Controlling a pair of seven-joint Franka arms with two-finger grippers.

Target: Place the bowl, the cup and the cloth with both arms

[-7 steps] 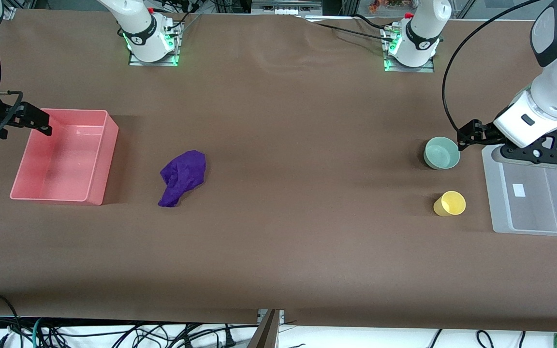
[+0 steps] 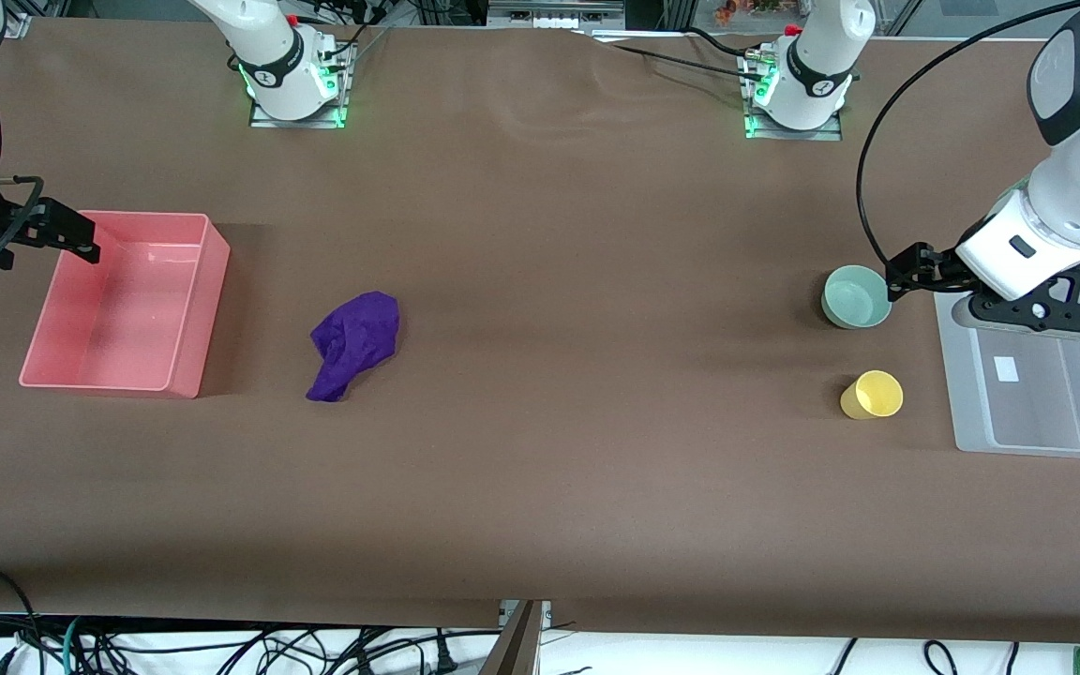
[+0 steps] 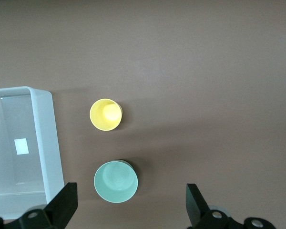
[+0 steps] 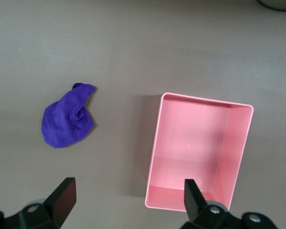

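Hovering over the pink bin's (image 2: 123, 314) outer edge, the right end effector (image 2: 81, 246) is held spread wide and empty; the purple cloth (image 2: 355, 343) is seen on the brown worktop (image 2: 549, 281) past the bin from it. The mint-green bowl (image 2: 856, 296) sits just beside the left end effector (image 2: 896, 277), likewise wide open and empty above the clear tray's (image 2: 1037, 394) edge, with the yellow cup (image 2: 872, 395) nearby.

The cup (image 2: 872, 394) sits nearer the front camera than the bowl (image 2: 856, 296), both apparently beside the tray (image 2: 966, 394).
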